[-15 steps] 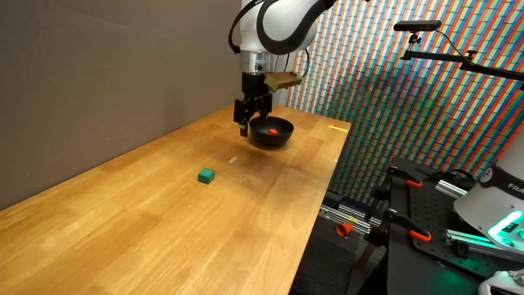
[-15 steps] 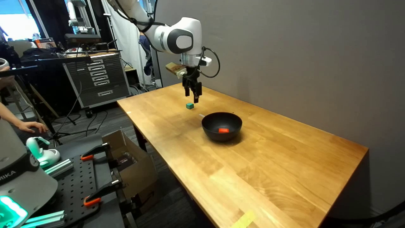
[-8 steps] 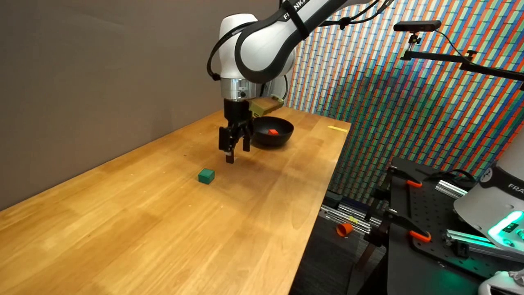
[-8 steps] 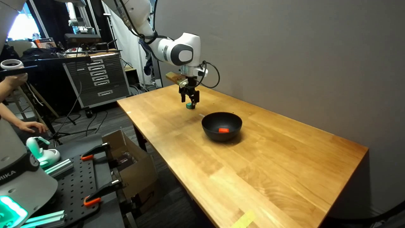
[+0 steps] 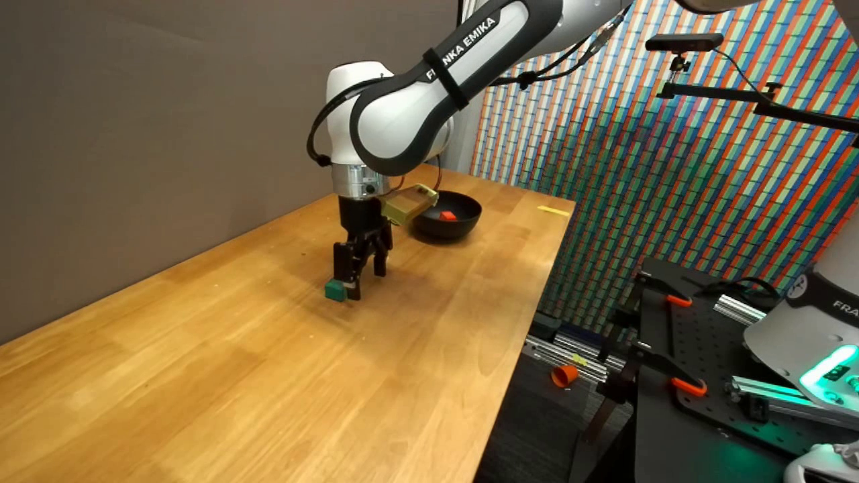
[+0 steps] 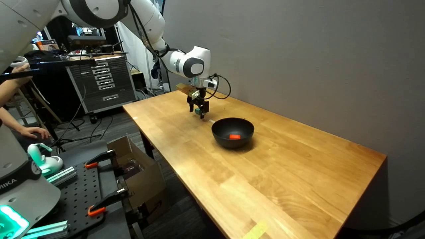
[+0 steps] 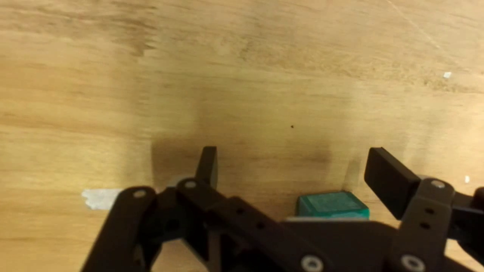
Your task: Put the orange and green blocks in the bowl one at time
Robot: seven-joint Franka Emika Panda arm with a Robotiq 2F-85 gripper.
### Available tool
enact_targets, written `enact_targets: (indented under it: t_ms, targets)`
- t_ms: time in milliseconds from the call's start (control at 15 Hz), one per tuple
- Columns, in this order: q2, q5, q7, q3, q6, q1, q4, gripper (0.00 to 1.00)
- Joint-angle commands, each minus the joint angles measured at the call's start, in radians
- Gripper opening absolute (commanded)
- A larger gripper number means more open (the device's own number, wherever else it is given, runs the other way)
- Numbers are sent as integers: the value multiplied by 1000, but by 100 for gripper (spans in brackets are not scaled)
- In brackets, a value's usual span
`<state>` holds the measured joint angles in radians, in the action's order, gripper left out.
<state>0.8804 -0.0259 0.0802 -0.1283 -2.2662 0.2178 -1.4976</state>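
The orange block lies inside the black bowl; the orange block and bowl also show in an exterior view. The green block rests on the wooden table; it shows partly hidden behind the gripper in both exterior views. My gripper is open, pointing down, with its fingertips low near the green block; it also shows in an exterior view. In the wrist view the gripper holds nothing. The green block lies between the fingers, nearer the right one, its lower part hidden.
The bowl stands on the wooden table a short way from the gripper. A grey wall runs along one long table edge. A yellow tape strip and a small white tape scrap are stuck to the table.
My gripper has moved away from beside the bowl and down to the green block, staying open. The blocks and bowl have not moved.
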Motion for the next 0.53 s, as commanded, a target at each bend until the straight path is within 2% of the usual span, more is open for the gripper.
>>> enact_targets:
  t_ms: [0,267,333,400,467]
  targets:
    - [78,6,-26,-8,63,22,145,100]
    - [122,25,-23,3,93,52,223,100]
    - [127,29,-23,4,100,58,238,75]
    - [137,38,-25,7,110,63,255,74]
    - [139,47,-24,10,118,69,264,68]
